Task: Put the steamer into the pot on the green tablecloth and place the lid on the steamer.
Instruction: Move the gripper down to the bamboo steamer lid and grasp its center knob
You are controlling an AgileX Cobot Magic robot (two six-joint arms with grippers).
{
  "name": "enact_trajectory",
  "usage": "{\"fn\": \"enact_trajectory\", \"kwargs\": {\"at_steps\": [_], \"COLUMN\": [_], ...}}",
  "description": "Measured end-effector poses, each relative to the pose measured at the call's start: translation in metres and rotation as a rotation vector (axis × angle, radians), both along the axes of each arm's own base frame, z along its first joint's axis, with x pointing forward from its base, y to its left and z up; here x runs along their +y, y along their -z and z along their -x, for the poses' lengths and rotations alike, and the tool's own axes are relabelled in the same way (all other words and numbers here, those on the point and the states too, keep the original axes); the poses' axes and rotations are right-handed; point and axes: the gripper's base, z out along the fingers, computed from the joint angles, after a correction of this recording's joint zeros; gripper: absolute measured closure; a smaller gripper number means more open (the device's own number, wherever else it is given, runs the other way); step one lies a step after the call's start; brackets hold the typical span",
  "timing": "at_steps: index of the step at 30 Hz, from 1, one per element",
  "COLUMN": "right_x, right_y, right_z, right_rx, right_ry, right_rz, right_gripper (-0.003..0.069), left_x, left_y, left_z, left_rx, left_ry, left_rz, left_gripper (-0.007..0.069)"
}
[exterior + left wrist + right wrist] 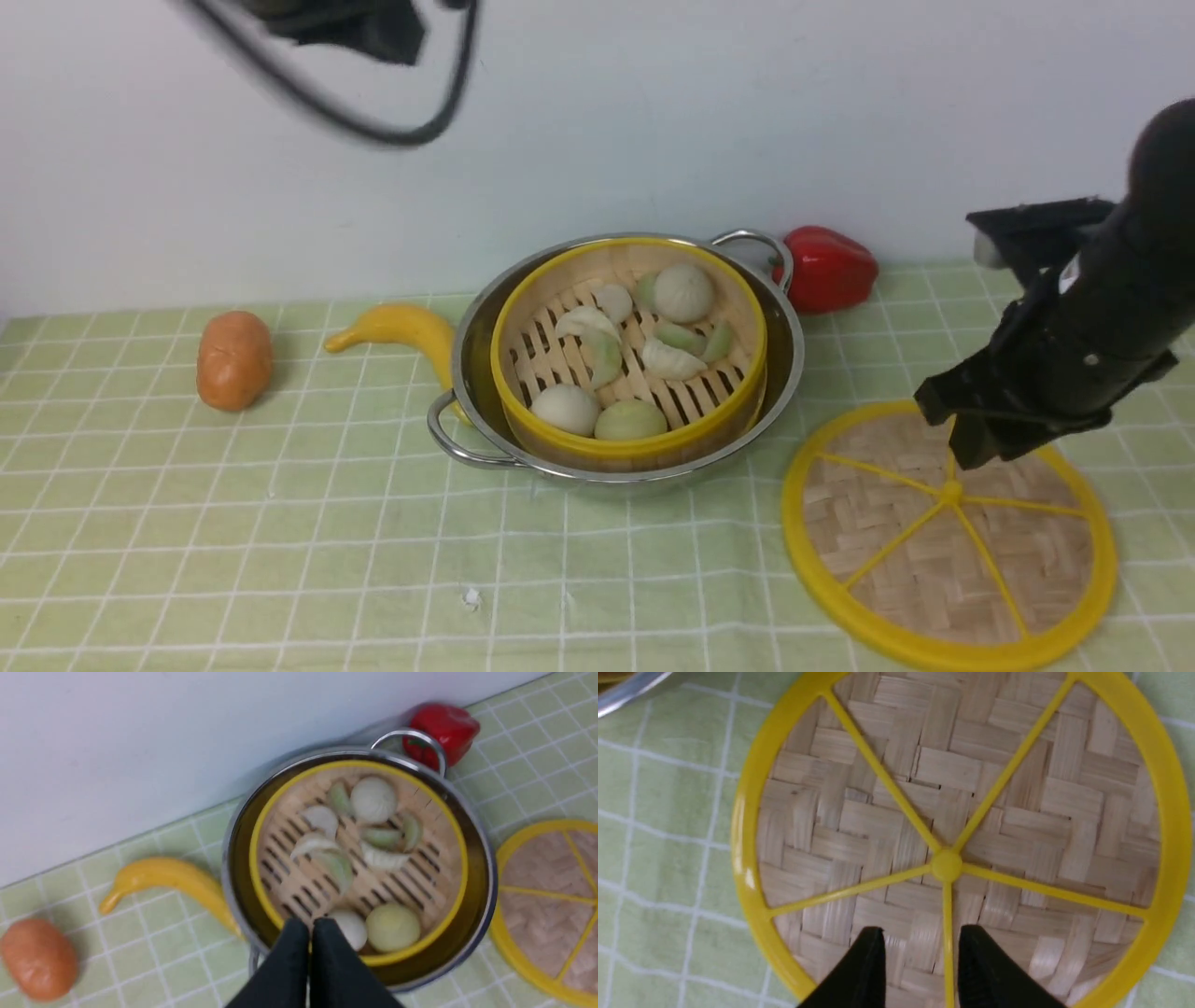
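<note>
The steamer (630,350), a yellow-rimmed bamboo basket with toy buns and dumplings inside, sits in the shiny steel pot (790,347) on the green tablecloth (280,523). The lid (948,551), a flat woven disc with yellow spokes, lies on the cloth to the pot's right. My right gripper (922,933) hangs open just above the lid (1017,788), near its centre knob, with one spoke under the gap between its fingers. My left gripper (310,926) is shut and empty, raised high in front of the pot and to its left, pointing towards it. In the front view the blurred left arm shows at the top, and the right arm at the right.
A yellow banana (401,331) lies against the pot's left side, and an orange potato-like toy (233,359) sits further left. A red pepper (826,266) is behind the pot's far handle. A white wall closes the back. A small white scrap (471,597) lies in front.
</note>
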Motion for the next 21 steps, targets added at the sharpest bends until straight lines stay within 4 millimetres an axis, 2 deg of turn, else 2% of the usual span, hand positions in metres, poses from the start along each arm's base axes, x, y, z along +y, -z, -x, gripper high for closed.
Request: {"fn": "enact_trajectory", "kwargs": {"at_steps": [2, 3, 4, 6, 12, 14, 15, 16, 21], "right_x": [0.0, 0.0, 0.0, -0.001, 0.0, 0.001, 0.001, 0.001, 0.002], "right_y": [0.008, 0.009, 0.014, 0.02, 0.031, 0.038, 0.039, 0.047, 0.061], "right_z": [-0.004, -0.005, -0.008, -0.012, -0.016, -0.018, -0.018, -0.02, -0.022], "right_rx": [0.004, 0.003, 0.0, -0.005, 0.006, 0.024, 0.026, 0.048, 0.079], "right_ry": [-0.001, -0.001, 0.0, 0.003, 0.011, 0.01, 0.01, 0.009, 0.012], "right_rz": [0.011, 0.014, 0.025, 0.039, 0.044, 0.049, 0.05, 0.056, 0.058], "right_gripper": [0.0419, 0.0419, 0.0419, 0.0419, 0.0419, 0.0419, 0.0419, 0.0419, 0.0419], "left_x": [0.013, 0.015, 0.023, 0.034, 0.059, 0.065, 0.065, 0.07, 0.079], "left_y": [-0.005, -0.005, 0.0, 0.003, 0.027, 0.037, 0.04, 0.048, 0.066], "left_z": [0.033, 0.036, 0.058, 0.09, 0.172, 0.194, 0.195, 0.213, 0.241], "left_rx": [-0.016, -0.018, -0.01, -0.022, -0.045, -0.053, -0.047, -0.06, -0.077], "left_ry": [-0.011, -0.012, -0.017, -0.019, -0.011, -0.016, -0.017, -0.03, -0.067], "left_rz": [-0.022, -0.027, -0.043, -0.045, -0.012, 0.012, 0.012, 0.039, 0.084], "left_gripper": [0.0648, 0.0648, 0.0648, 0.0648, 0.0648, 0.0648, 0.0648, 0.0648, 0.0648]}}
